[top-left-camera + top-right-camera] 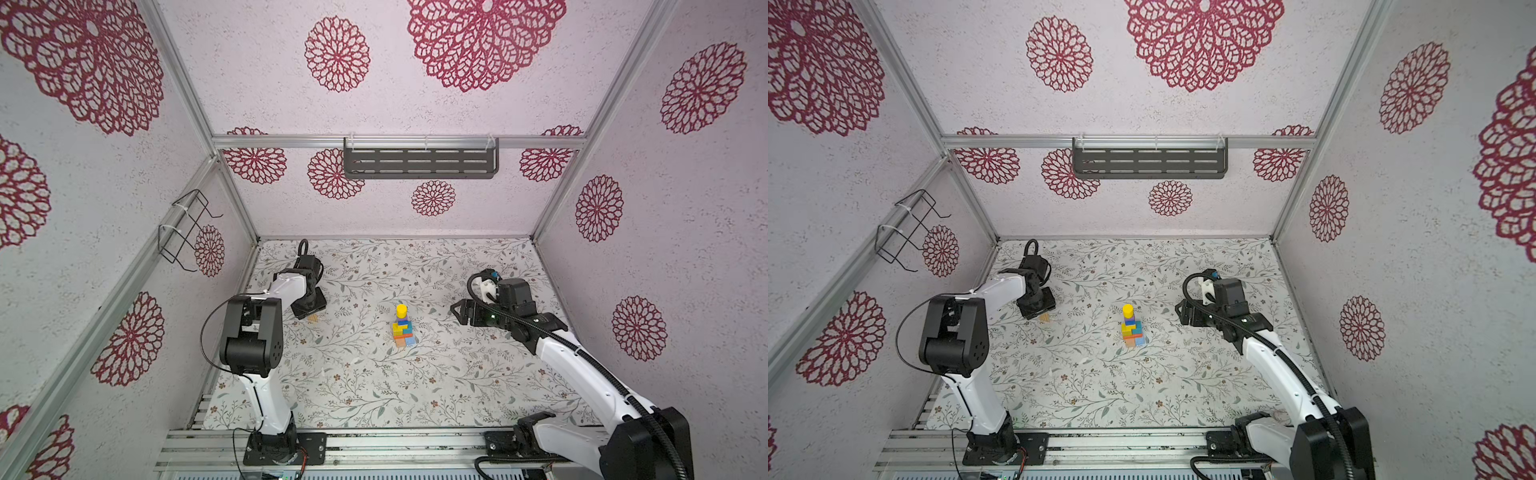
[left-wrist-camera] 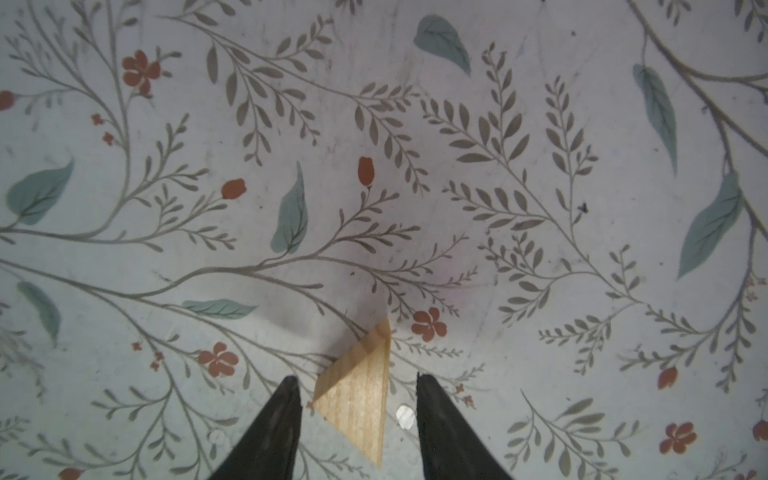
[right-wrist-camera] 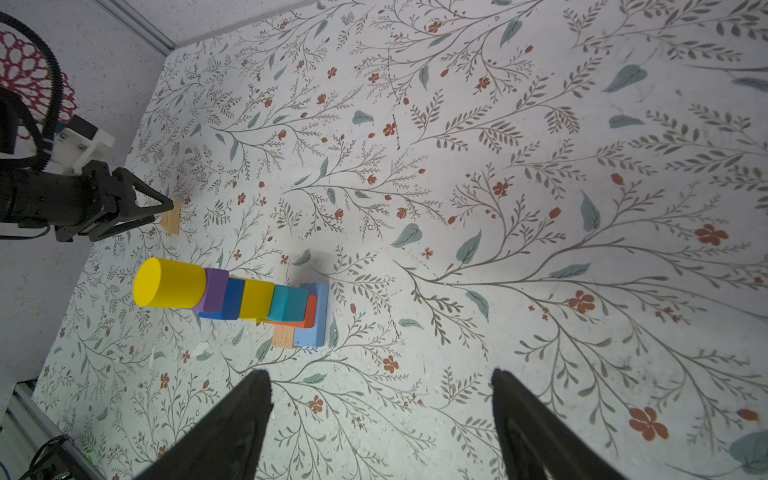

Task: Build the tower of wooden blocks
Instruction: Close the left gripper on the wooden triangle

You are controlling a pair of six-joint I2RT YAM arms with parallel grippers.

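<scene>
I have the left jaws pointed down at the worktop [image 1: 374, 395], spread partway, with a bare tan wedge [image 2: 357, 399] sitting between them. In the left wrist view a sliver of worktop shows on either side of the wedge. Neither fingertip [image 2: 278, 415] touches the wood, so nothing is pinched. In both top views the same wedge [image 1: 312, 318] [image 1: 1044, 318] peeks out just under those jaws, and the right wrist view shows it [image 3: 171, 218] right at their tips.

The right jaws are spread wide and hold nothing — only flowered worktop lies between them. They face the wood block tower [image 3: 232, 297], which stands a little ahead of them and off to one side, clear of both fingers.

The tower [image 1: 402, 328] [image 1: 1131, 328] stands upright between the two sets of jaws, nearer the right ones and well apart from the left ones. From the top down I read a yellow cylinder [image 3: 166, 289], then purple, blue, yellow, teal and orange blocks. These rest on a light blue block [image 3: 318, 316] with a tan block [image 3: 284, 336] beside it at the base.
</scene>
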